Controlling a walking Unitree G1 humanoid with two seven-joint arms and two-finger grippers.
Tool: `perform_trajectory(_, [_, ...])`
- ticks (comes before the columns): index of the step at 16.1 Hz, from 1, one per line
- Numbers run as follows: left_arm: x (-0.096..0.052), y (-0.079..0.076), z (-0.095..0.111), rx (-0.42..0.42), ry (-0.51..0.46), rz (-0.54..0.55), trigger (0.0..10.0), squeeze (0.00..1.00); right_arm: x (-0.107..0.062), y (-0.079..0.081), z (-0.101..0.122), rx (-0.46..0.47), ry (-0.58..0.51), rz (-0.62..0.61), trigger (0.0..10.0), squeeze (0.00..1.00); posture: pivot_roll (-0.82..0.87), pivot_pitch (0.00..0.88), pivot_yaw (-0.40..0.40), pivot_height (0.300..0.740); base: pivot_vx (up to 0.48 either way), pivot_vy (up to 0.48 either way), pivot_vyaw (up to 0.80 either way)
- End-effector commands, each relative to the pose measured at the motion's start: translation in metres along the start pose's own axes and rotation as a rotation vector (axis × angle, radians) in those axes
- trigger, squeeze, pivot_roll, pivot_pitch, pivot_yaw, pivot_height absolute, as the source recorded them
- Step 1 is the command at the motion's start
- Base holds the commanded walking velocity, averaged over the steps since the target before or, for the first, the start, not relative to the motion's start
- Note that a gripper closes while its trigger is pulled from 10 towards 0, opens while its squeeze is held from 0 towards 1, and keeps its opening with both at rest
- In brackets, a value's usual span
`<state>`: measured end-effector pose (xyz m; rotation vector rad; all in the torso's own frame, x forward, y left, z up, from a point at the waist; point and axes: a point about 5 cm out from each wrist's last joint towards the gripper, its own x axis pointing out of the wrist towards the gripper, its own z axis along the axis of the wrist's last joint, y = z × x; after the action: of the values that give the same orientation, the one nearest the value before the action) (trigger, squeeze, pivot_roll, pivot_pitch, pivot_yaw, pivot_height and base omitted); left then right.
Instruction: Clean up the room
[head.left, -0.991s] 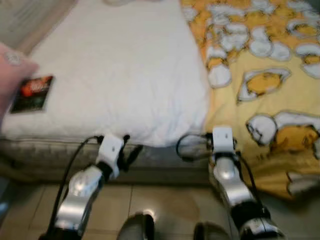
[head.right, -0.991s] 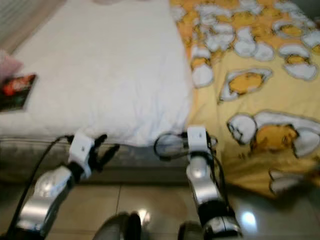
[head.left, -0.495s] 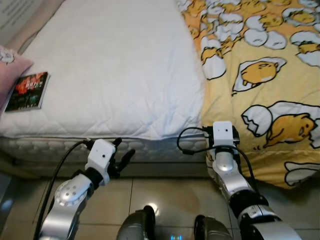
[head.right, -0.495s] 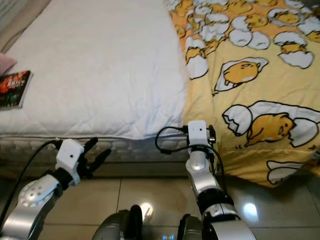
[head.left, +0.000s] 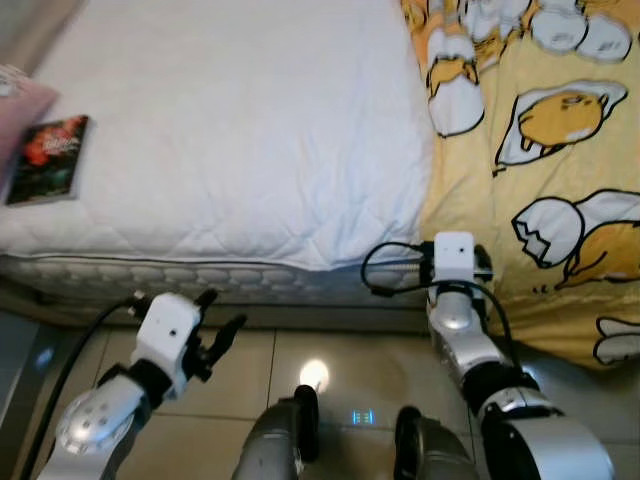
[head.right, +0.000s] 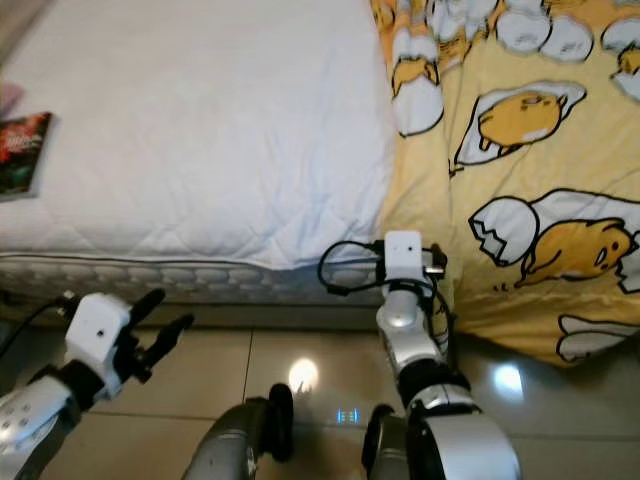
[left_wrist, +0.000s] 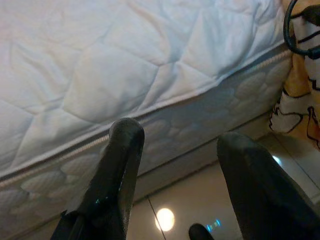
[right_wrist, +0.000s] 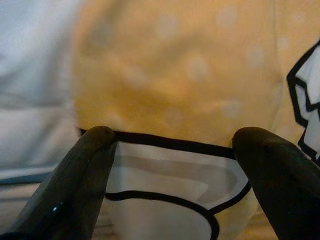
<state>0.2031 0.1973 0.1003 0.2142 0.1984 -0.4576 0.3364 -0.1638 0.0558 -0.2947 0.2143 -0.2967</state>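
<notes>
A white quilted mattress (head.left: 240, 130) takes up the left of the bed, and a yellow blanket (head.left: 540, 130) printed with egg characters covers the right. A dark book (head.left: 48, 158) lies flat near the mattress's left edge, next to a pink pillow (head.left: 14, 92). My left gripper (head.left: 222, 312) hangs open over the floor tiles just short of the mattress side, and its fingers (left_wrist: 125, 150) hold nothing. My right gripper (right_wrist: 175, 140) is open right at the blanket's hanging edge (head.left: 560, 320). In the eye views its wrist block (head.left: 455, 258) hides the fingers.
Beige glossy floor tiles (head.left: 330, 370) run along the foot of the bed, with a lamp reflection on them. The mattress side seam (left_wrist: 165, 125) runs in front of the left gripper. My own legs (head.left: 290, 440) show at the bottom.
The camera has tilted and shifted a little. My left arm has moved slightly to the left, away from the mattress edge. The right arm stays at the blanket edge.
</notes>
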Motion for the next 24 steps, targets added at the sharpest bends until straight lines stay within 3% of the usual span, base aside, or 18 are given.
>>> perform_trajectory(1, [-0.009, 0.001, -0.002, -0.003, 0.027, 0.01, 10.0, 0.0, -0.002, 0.001, -0.007, 0.006, 0.032, -0.006, 10.0, 0.0, 0.25, 0.396, 0.14, 0.74, 0.0, 0.0, 0.0])
perform_trajectory(3, [-0.02, -0.004, -0.002, -0.018, 0.051, 0.016, 10.0, 0.0, 0.0, 0.0, -0.008, 0.031, 0.067, 0.002, 10.0, 0.0, 0.26, 0.416, 0.131, 0.74, 0.0, 0.0, 0.0])
perform_trajectory(4, [-0.022, -0.006, -0.002, -0.025, 0.06, 0.019, 10.0, 0.0, 0.0, 0.005, -0.011, 0.107, 0.131, 0.027, 0.0, 0.0, 0.25, 0.424, 0.12, 0.74, 0.0, 0.0, 0.0])
perform_trajectory(5, [-0.024, -0.008, -0.002, -0.03, 0.065, 0.023, 10.0, 0.0, -0.002, 0.013, -0.012, 0.163, 0.169, 0.068, 0.0, 0.0, 0.25, 0.425, 0.112, 0.74, 0.0, 0.0, 0.0])
perform_trajectory(9, [-0.025, -0.011, 0.0, -0.043, 0.067, 0.04, 10.0, 0.0, -0.012, 0.037, -0.012, 0.204, 0.196, 0.185, 0.0, 0.0, 0.26, 0.428, 0.096, 0.74, 0.0, 0.0, 0.0])
perform_trajectory(13, [-0.027, -0.008, 0.0, -0.04, 0.077, 0.041, 10.0, 0.0, -0.006, 0.03, -0.005, 0.144, 0.144, 0.182, 0.0, 0.0, 0.26, 0.442, 0.109, 0.74, 0.0, 0.0, 0.0])
perform_trajectory(15, [-0.021, -0.01, -0.002, -0.051, 0.073, 0.039, 10.0, 0.0, -0.005, 0.028, 0.001, 0.033, 0.056, 0.154, 0.0, 0.0, 0.23, 0.424, 0.092, 0.74, 0.0, 0.0, 0.0])
perform_trajectory(16, [-0.014, -0.015, -0.002, -0.061, 0.059, 0.022, 10.0, 0.0, -0.008, 0.03, 0.006, 0.004, -0.027, 0.16, 10.0, 1.0, 0.2, 0.396, 0.076, 0.74, 0.0, 0.0, 0.0])
perform_trajectory(19, [0.014, -0.029, 0.003, -0.105, -0.008, -0.044, 10.0, 0.0, -0.021, 0.031, 0.002, 0.029, -0.135, 0.183, 10.0, 1.0, 0.13, 0.298, 0.05, 0.74, 0.0, 0.146, 0.0])
perform_trajectory(22, [0.055, -0.041, 0.015, -0.125, -0.092, -0.132, 10.0, 0.0, -0.023, 0.013, -0.004, 0.051, -0.153, 0.122, 10.0, 1.0, 0.04, 0.169, 0.038, 0.74, 0.0, 0.48, 0.0])
perform_trajectory(23, [0.078, -0.048, 0.026, -0.145, -0.143, -0.209, 10.0, 0.0, -0.025, -0.001, -0.002, 0.052, -0.198, 0.076, 10.0, 1.0, 0.0, 0.113, 0.043, 0.74, 0.0, 0.48, 0.0])
perform_trajectory(24, [0.09, -0.053, 0.03, -0.148, -0.157, -0.249, 10.0, 0.0, -0.025, -0.008, -0.001, 0.05, -0.208, 0.058, 10.0, 1.0, -0.01, 0.102, 0.047, 0.74, 0.0, 0.48, 0.0])
